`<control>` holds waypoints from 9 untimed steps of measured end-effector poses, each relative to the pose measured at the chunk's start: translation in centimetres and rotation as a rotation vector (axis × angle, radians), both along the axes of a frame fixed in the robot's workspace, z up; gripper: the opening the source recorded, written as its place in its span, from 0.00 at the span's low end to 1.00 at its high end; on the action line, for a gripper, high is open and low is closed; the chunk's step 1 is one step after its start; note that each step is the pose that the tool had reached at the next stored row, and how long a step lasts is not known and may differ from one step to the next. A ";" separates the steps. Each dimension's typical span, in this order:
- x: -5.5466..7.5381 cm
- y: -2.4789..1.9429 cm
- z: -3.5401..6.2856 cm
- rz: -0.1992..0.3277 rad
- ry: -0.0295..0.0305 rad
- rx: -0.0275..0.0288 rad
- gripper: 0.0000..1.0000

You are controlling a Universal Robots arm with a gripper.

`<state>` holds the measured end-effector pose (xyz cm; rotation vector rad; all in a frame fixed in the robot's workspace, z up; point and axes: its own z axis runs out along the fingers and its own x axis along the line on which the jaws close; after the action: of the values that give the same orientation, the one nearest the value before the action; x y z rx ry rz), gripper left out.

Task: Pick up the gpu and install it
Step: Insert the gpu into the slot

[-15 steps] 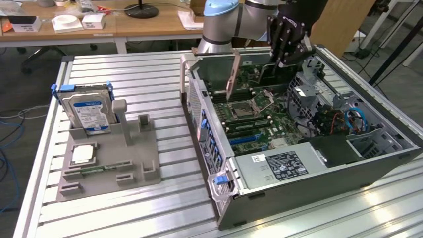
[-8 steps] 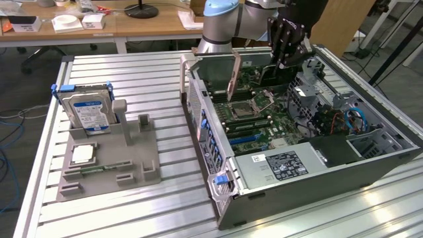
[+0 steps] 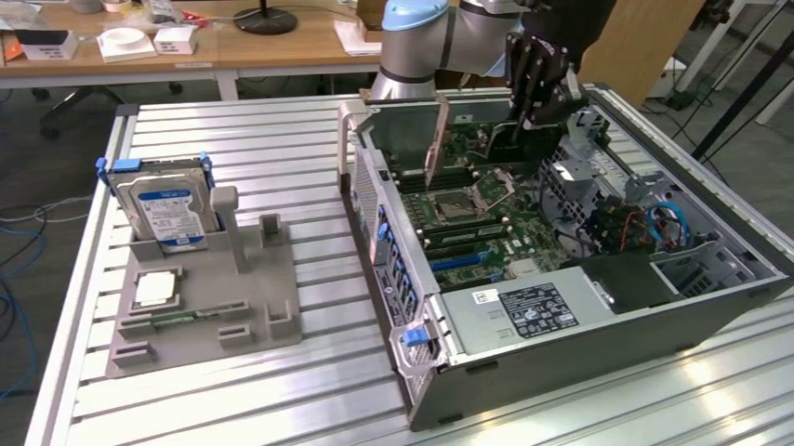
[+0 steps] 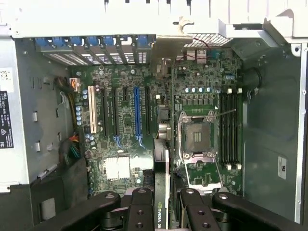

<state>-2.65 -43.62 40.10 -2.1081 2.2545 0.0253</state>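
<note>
Over the open PC case (image 3: 732,279), the arm (image 3: 429,42) reaches down w/ its claw (image 3: 536,119) just above the motherboard (image 3: 478,200). Claw is clamped on the gpu (image 4: 162,192): wrist view shows the card edge-on between the black fingers (image 4: 139,211), green strip w/ logo facing the cam, card running away toward the slot area. Jaws partly closed, pinching the card's thin body. Gpu is held upright inside the case, over the board near the CPU socket (image 4: 197,137); can't tell if its edge touches a slot yet. Its silver end bracket (image 4: 166,55) sits near the case's rear slot covers (image 4: 96,48).

Blue slot (image 4: 137,113) and a beige slot (image 4: 91,110) lie beside the card on the board; RAM slots (image 4: 228,130) on the other side of the socket. In exterior view the gpu's end bracket stands upright in the case, on the exterior view's left of the claw. PSU (image 3: 534,311) w/ label at the case's near end.

On the bench (image 3: 248,130), exterior view's left: grey fixture tray (image 3: 205,311) holding a hard drive (image 3: 167,209) w/ blue label standing upright, and a small square silver chip (image 3: 155,290) lying flat. Both well apart from the case. Desks w/ boxes behind.
</note>
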 end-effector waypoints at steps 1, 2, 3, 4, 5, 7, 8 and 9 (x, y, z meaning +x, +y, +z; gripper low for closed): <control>0.0 0.00 0.00 0.000 0.0000 -0.0001 0.26; 0.0 0.00 0.00 0.000 0.0000 0.0000 0.26; 0.0 0.00 0.00 0.000 0.0000 0.0000 0.26; 0.0 0.01 -0.02 0.000 0.0000 -0.0003 0.26; 0.0 0.01 -0.06 0.000 -0.0001 -0.0020 0.26; 0.0 0.01 -0.15 0.000 0.0003 -0.0099 0.26; 0.0 0.01 -0.20 0.000 0.0016 -0.0147 0.26; 0.0 0.01 -0.23 0.000 0.0044 -0.0211 0.26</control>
<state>-2.65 -43.61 39.87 -2.1202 2.2674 0.0061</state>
